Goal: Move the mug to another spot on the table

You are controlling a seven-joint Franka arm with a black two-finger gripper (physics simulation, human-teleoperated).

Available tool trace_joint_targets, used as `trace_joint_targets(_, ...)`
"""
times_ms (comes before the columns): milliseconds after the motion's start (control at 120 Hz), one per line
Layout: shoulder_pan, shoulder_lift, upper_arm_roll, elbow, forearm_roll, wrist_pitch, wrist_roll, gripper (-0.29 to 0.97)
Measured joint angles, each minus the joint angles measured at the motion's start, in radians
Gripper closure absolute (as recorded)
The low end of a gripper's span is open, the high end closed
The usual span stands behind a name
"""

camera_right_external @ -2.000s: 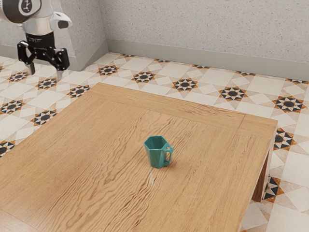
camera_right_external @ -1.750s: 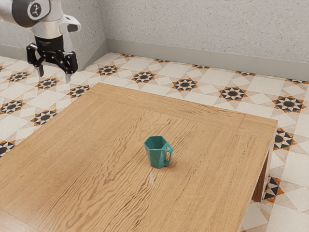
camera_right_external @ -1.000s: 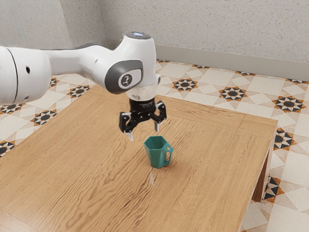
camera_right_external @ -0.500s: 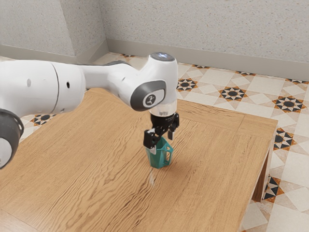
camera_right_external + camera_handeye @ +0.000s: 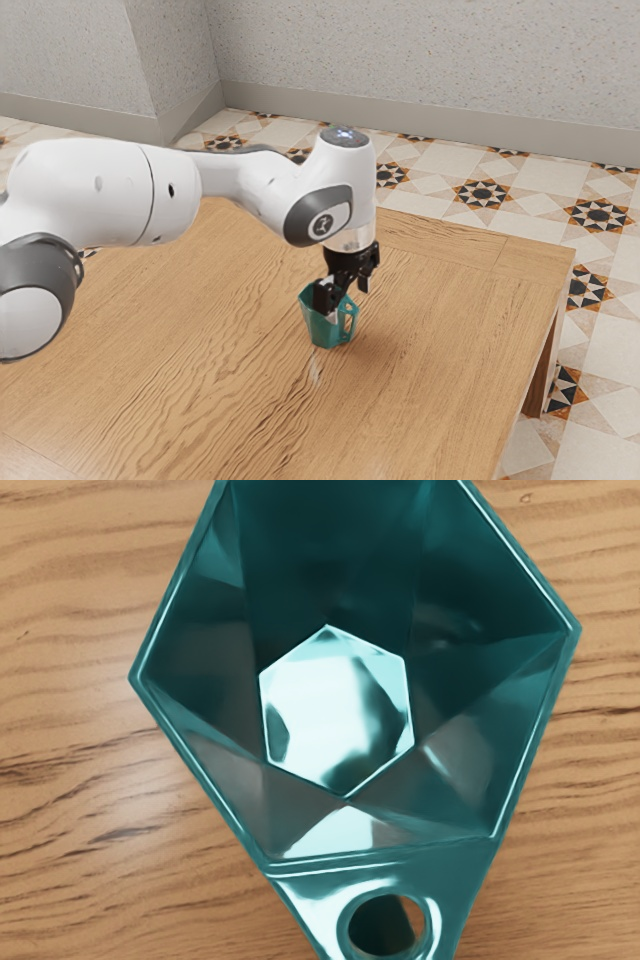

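- Directly over the teal mug (image 5: 328, 325), the black pincer (image 5: 338, 292) sits low at the rim. I cannot tell whether it stands apart or is closed on the mug's wall.
- From the wrist camera the mug (image 5: 335, 705) is seen straight down its mouth. It has slanted faceted walls, a pale six-sided bottom, and nothing inside.
- Its handle (image 5: 385, 925) juts from one side of the rim and is pierced by a round hole.
- The mug stands upright on the wooden tabletop (image 5: 200, 330), near the middle, with its handle toward the exterior view's right.
- The white arm (image 5: 200, 185) comes in from the exterior view's left and bends down to the mug. A grey joint cap (image 5: 322, 222) carries a small round mark too small to read.
- Beyond the tabletop's far edge lies a tiled floor (image 5: 480, 190) with dark star patterns, then a speckled grey wall (image 5: 450, 50).
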Motion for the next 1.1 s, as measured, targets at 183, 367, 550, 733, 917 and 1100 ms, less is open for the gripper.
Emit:
trace_joint_targets(183,0.007,0.033,0.000,0.004,0.001,0.028,0.004,0.00)
trace_joint_targets(367,0.018,0.060,0.000,0.017,0.001,0.060,0.014,0.00)
trace_joint_targets(550,0.023,0.075,0.000,0.027,0.002,0.077,0.025,0.00)
trace_joint_targets(733,0.024,0.092,0.000,0.028,0.001,0.091,0.035,0.00)
trace_joint_targets(917,0.026,0.103,0.000,0.028,0.000,0.105,0.043,0.00)
trace_joint_targets(1100,0.033,0.105,0.000,0.029,0.000,0.112,0.049,0.00)
